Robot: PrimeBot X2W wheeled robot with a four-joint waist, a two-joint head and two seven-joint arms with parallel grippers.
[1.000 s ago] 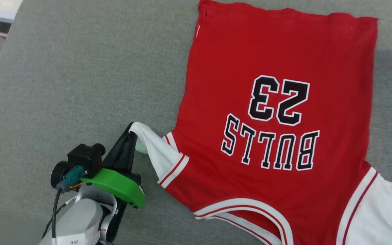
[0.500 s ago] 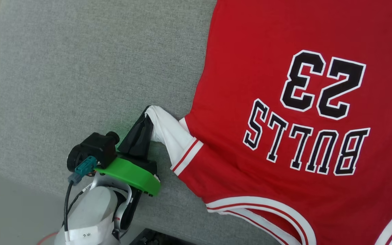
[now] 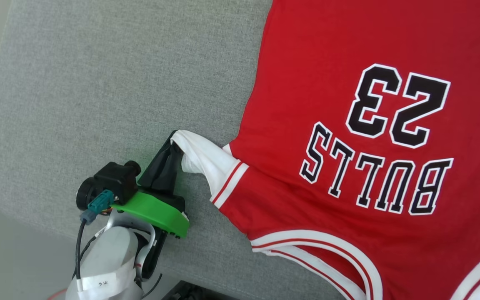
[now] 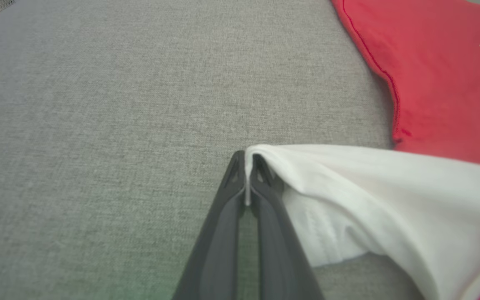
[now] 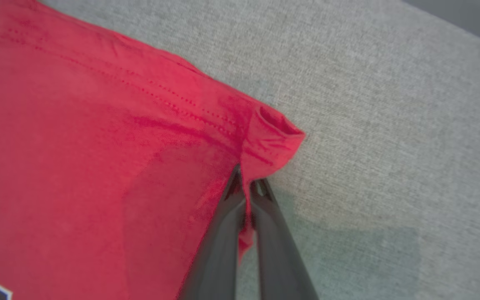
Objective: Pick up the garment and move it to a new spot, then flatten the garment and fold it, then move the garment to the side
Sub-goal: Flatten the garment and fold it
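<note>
forearm [image 3: 106,258]: pale grey, white label [image 3: 98,285] attached | bracket [image 3: 152,210]: green | camera [image 3: 113,183]: black, fed by teal plug [image 3: 100,203] and black cable [image 3: 78,254] | left gripper [image 3: 173,144]: dark fingers [image 3: 163,171]

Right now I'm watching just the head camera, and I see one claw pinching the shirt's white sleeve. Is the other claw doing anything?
Observer: Yes. In the right wrist view the right gripper is shut on a red hem corner of the garment, and the cloth bunches just above its fingertips.
Operator: And is the first claw's hold deep, or just an edge?
Observer: Just an edge. In the left wrist view a thin strip of the white sleeve sits between the very tips of the left gripper, which is shut on it.
</note>
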